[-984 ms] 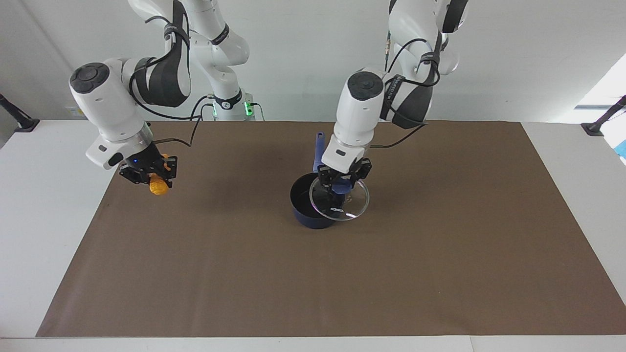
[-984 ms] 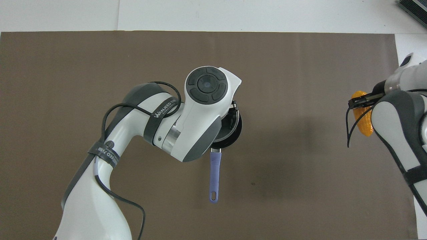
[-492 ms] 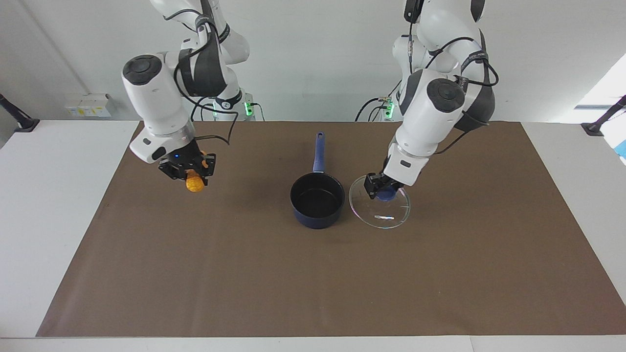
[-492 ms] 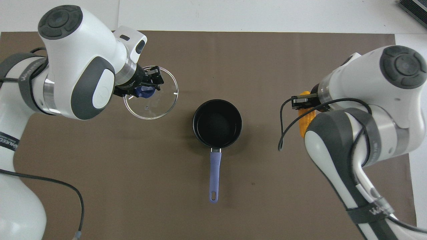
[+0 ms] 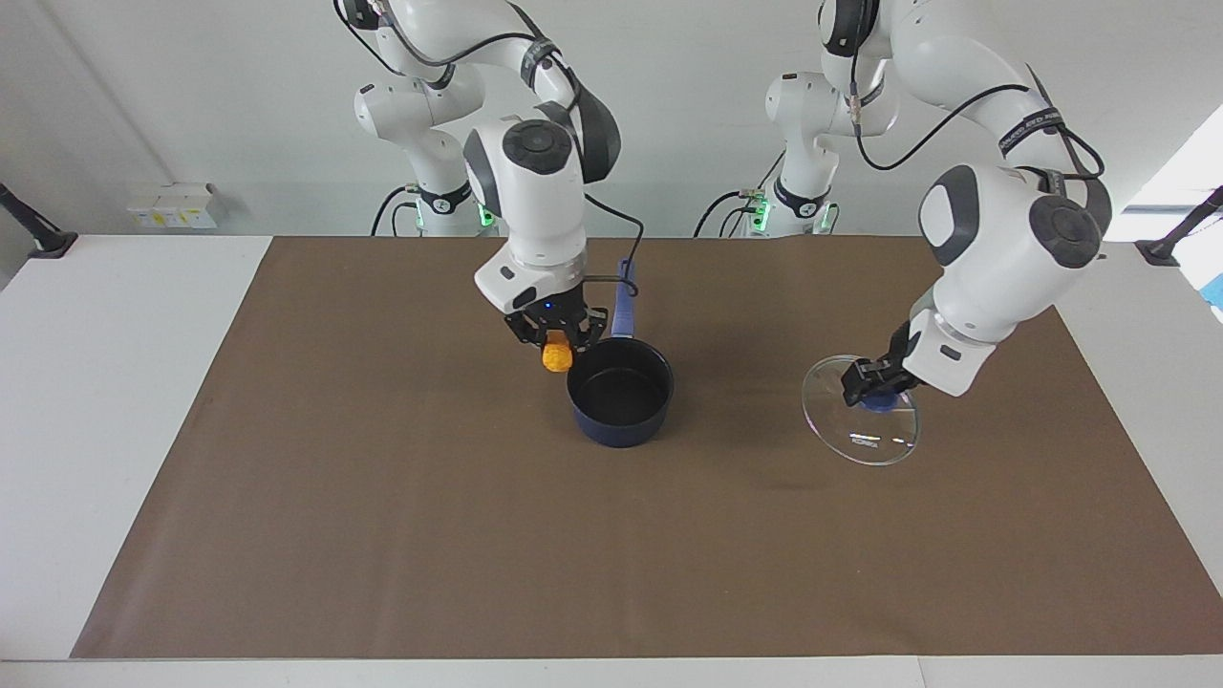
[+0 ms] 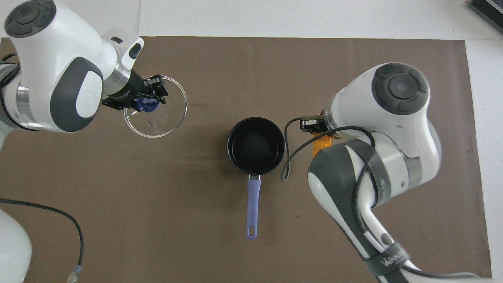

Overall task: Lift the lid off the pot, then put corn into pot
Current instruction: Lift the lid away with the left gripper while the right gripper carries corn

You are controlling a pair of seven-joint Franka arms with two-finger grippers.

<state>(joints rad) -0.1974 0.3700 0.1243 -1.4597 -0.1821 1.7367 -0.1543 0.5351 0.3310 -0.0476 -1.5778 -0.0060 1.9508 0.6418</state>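
The uncovered pot [image 5: 620, 394] stands mid-counter on the brown mat [image 5: 382, 535], its black inside bare and its long blue handle [image 6: 253, 208] pointing toward the robots. The right gripper [image 5: 556, 333], clamped on the corn [image 5: 556, 356], hangs in the air just beside the pot's rim on the right arm's side, the cob roughly level. Toward the left arm's end of the counter, the left gripper [image 5: 874, 380] is closed on the blue knob [image 6: 144, 104] of the glass lid [image 5: 865, 420], held tilted over the mat, well apart from the pot
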